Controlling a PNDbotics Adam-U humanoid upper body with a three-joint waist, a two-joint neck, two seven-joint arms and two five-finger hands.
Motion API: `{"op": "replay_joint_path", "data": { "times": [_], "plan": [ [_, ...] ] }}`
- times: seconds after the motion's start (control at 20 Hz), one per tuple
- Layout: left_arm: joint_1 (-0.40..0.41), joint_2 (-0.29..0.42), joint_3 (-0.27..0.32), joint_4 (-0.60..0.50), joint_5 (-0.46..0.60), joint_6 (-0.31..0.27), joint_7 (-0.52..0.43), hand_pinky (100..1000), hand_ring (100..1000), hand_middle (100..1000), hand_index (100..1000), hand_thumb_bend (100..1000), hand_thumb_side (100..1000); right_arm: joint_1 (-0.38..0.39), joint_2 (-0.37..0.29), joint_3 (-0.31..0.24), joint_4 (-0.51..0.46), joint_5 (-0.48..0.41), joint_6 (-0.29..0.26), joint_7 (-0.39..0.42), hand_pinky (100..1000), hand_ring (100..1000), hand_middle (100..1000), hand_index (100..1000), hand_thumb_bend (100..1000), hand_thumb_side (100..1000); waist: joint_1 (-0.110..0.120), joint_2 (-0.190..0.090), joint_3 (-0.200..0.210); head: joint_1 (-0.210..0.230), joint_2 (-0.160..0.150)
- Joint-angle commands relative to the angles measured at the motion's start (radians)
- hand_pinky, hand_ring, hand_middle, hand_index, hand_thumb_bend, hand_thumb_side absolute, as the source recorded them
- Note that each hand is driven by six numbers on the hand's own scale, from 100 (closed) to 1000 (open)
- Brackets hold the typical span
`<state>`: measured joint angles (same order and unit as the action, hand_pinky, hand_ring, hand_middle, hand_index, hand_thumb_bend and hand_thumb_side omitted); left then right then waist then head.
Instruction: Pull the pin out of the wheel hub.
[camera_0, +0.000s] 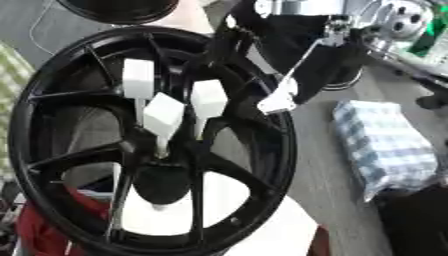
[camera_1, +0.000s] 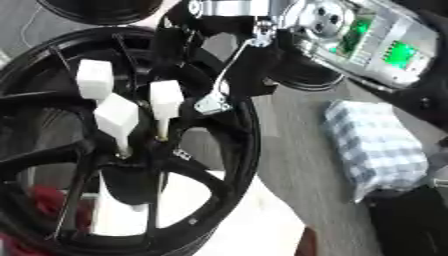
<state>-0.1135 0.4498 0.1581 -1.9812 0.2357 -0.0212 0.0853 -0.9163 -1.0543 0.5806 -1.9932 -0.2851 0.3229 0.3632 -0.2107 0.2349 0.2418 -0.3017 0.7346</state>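
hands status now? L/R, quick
Left hand: not in view.
Right hand: at the wheel hub's upper right rim; cannot tell whether open or closed.

The black spoked wheel hub (camera_0: 105, 150) lies flat, filling the view's left. 3 white block-headed pins (camera_0: 164, 116) sit in its centre, shafts pointing inward (heads tilted apart). The thin metal piece out beside the rim is the gripper's bracket.
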Motion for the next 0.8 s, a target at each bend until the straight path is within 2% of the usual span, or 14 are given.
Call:
{"op": "replay_joint_path", "data": {
  "times": [0.05,0.4,0.8],
  "plan": [
    [-0.002,0.016,0.004,-0.019,-0.013,0.003,0.000,889,584,512,720,100,767,-0.033,0.000,-0.009,-0.007,0.000,0.039,-0.007,741,773,699,757,468,127,0.008,-0.008,-0.001,-0.007,0.008],
    [-0.003,0.009,0.002,-0.019,-0.029,0.005,-0.002,891,584,512,720,100,773,-0.063,0.027,-0.001,-0.007,0.023,0.073,-0.028,743,783,714,761,466,125,-0.002,0.010,0.005,-0.012,0.015],
    [-0.008,0.004,0.001,-0.019,-0.041,0.012,-0.002,892,584,512,720,100,777,-0.071,0.039,0.007,-0.007,0.018,0.094,-0.012,743,785,718,762,456,122,-0.014,0.023,0.010,-0.008,0.016]
  ]
}}
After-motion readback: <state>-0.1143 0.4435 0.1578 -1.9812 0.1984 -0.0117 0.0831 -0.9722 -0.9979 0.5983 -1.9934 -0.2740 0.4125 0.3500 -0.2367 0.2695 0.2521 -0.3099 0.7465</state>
